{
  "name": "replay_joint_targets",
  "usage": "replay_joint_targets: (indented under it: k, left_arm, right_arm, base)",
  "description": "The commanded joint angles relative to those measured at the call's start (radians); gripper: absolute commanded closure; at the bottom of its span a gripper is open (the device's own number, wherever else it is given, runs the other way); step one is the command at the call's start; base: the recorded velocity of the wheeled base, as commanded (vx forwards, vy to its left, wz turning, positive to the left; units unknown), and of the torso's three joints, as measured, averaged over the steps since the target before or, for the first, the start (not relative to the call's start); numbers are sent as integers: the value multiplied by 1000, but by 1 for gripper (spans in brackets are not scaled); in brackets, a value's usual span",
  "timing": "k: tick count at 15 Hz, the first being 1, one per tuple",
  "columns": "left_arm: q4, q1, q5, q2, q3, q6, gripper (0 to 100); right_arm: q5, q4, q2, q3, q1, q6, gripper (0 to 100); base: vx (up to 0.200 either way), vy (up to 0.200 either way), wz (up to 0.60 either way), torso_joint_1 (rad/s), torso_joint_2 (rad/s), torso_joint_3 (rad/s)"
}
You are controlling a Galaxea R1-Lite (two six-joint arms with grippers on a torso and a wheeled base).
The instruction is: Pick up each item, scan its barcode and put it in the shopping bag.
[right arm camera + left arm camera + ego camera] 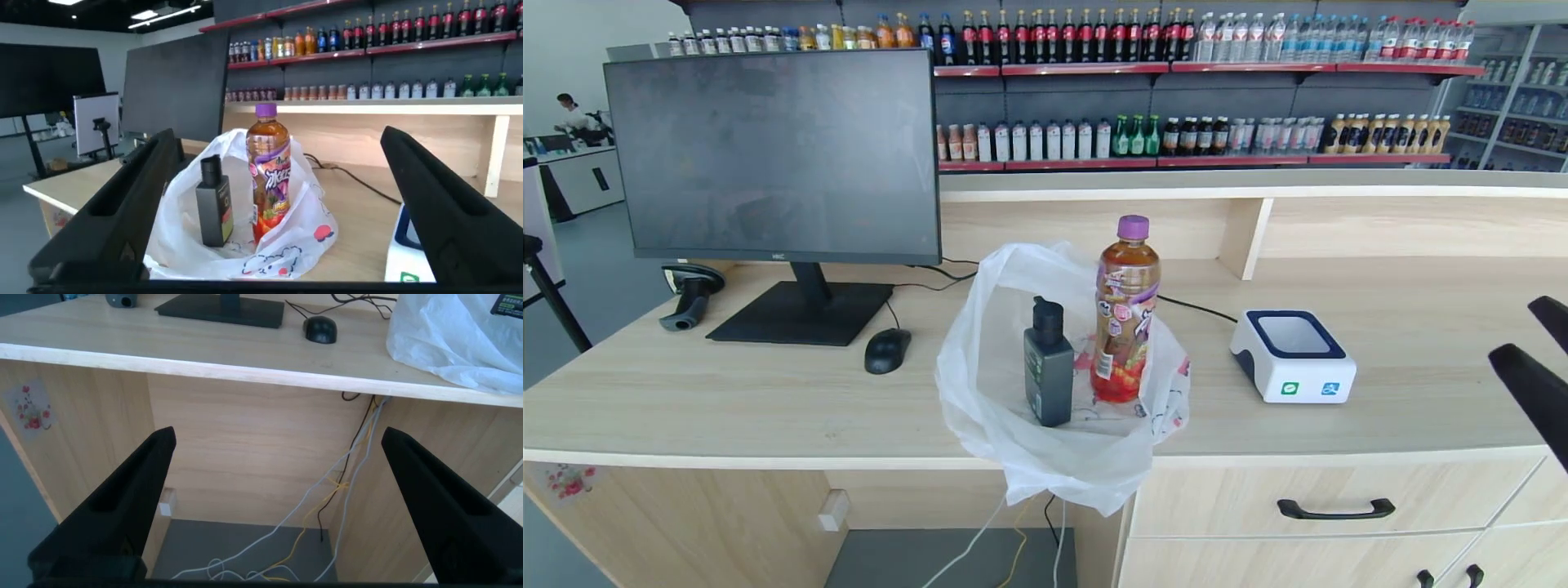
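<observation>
Standing upright inside the shopping bag (980, 392), tea bottle (1125, 318) and pump bottle (1047, 371) appear already packed, hence left tool (274, 441) and right tool (1515, 329) are spread, empty.

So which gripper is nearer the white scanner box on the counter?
Right. The right gripper hangs open well above the counter, to the right of the scanner box; the left gripper sits low before the counter's front edge, facing the space beneath.
</observation>
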State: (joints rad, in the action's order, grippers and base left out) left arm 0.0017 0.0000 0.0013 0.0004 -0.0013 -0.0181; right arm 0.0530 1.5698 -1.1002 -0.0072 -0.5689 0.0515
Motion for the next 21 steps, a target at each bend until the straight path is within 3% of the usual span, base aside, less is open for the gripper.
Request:
replay_joint_targets:
  k: [1, 3, 5, 6, 10, 11, 14, 17, 21]
  left_arm:
    - [0, 0, 0, 0, 0, 0, 0]
    - [0, 0, 0, 0, 0, 0, 0]
    - [0, 0, 0, 0, 0, 0, 0]
    - [0, 0, 0, 0, 0, 0, 0]
    - [0, 0, 0, 1, 0, 0, 0]
    - [0, 0, 0, 0, 0, 0, 0]
    - [0, 0, 0, 1, 0, 0, 0]
    - [0, 0, 0, 1, 0, -2, 0]
    - [0, 0, 0, 1, 0, -3, 0]
  right_arm:
    - [5, -39, 120, 7, 0, -28, 0]
    - [4, -223, 198, 7, -3, -104, 0]
    - [2, -504, 355, 7, -3, -139, 0]
    - [1, -804, 528, 0, -9, -153, 0]
    - [-1, -1395, 905, 7, -12, -180, 0]
    - [1, -1484, 968, 7, -12, -183, 0]
    - [-1, -1536, 1011, 0, -11, -171, 0]
    - [-7, -1567, 967, 7, 41, -74, 0]
    - [-8, -1568, 924, 6, 409, -102, 0]
  base:
    - [0, 0, 0, 0, 0, 0]
    - [0, 0, 0, 0, 0, 0]
    - [0, 0, 0, 0, 0, 0]
    - [0, 0, 0, 0, 0, 0]
    - [0, 0, 0, 0, 0, 0]
    - [0, 0, 0, 0, 0, 0]
    - [0, 0, 0, 0, 0, 0]
    - [0, 0, 0, 0, 0, 0]
    - [0, 0, 0, 0, 0, 0]
